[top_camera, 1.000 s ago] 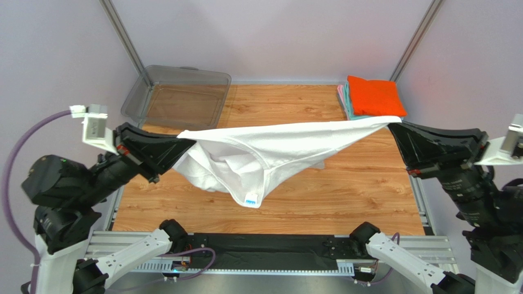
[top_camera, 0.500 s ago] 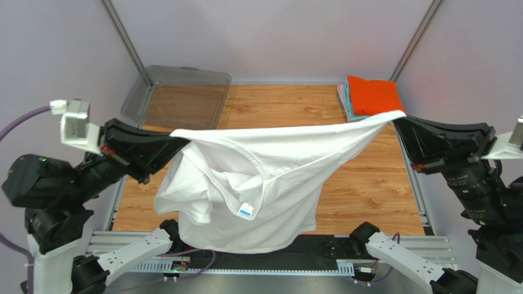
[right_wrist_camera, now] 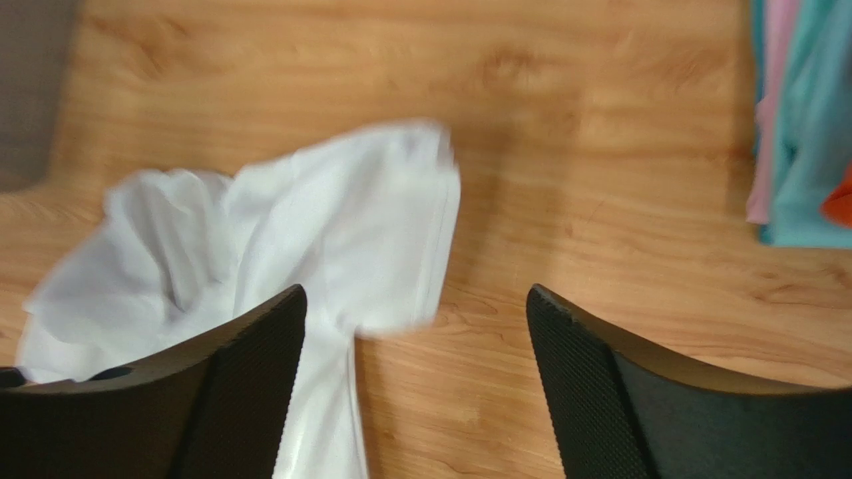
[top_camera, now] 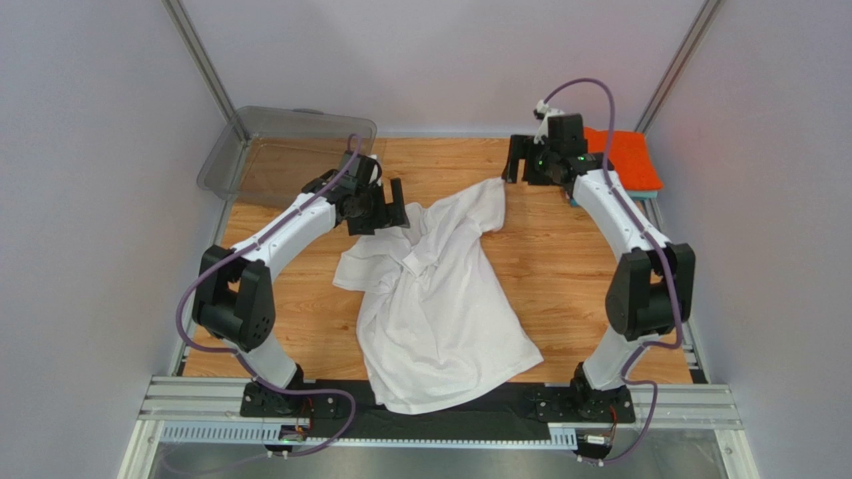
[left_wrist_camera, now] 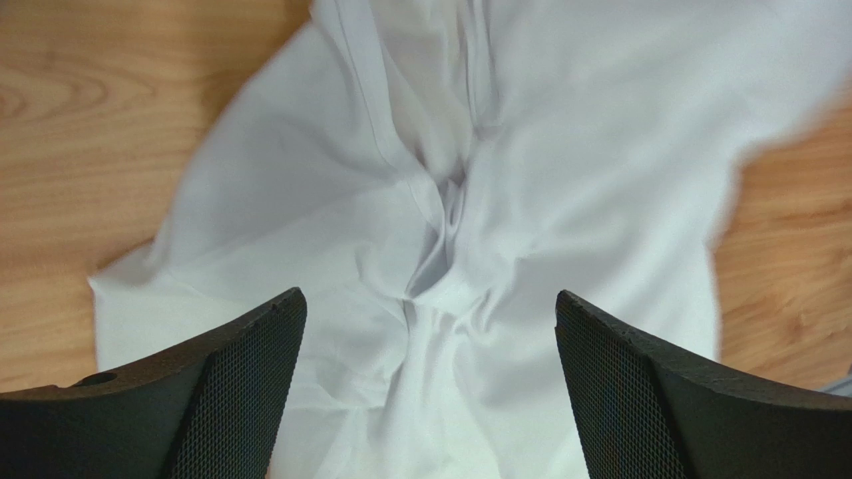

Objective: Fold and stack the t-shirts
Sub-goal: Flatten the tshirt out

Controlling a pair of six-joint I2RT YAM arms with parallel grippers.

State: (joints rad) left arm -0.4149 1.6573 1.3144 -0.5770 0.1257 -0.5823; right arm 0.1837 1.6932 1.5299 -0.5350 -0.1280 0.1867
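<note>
**White shirt loose on the bench, both end effectors apart**

The plain white short-sleeved cotton t-shirt (top_camera: 440, 309) lies crumpled in the middle of the light wooden bench (top_camera: 590, 289). It runs from the upper centre of the top view down to the lower centre, where its hem drapes over the black strip (top_camera: 340, 399) at the bench's near edge. It is rumpled rather than flat — folds gather near the collar, and one sleeve reaches toward the upper centre of the frame.

The left end effector (top_camera: 390, 210) sits at the shirt's upper left edge. In the left wrist view its fingers (left_wrist_camera: 230, 389) stand wide apart above bunched white cloth. Nothing is clamped, though whether they touch the cloth cannot be told.

The right end effector (top_camera: 515, 162) is just beside the tip of that sleeve. In the right wrist view its fingers (right_wrist_camera: 620, 399) are also spread and hold nothing — the sleeve lies on the wood ahead, in the left half of the frame.

A stack of folded square shirts sits at the upper right of the bench, with the bright orange shirt (top_camera: 628, 160) on top. The right wrist view shows a teal shirt (right_wrist_camera: 810, 120) and a pink shirt (right_wrist_camera: 768, 140) at its right edge. The clear grey plastic bin (top_camera: 290, 150) stands at the upper left.
</note>
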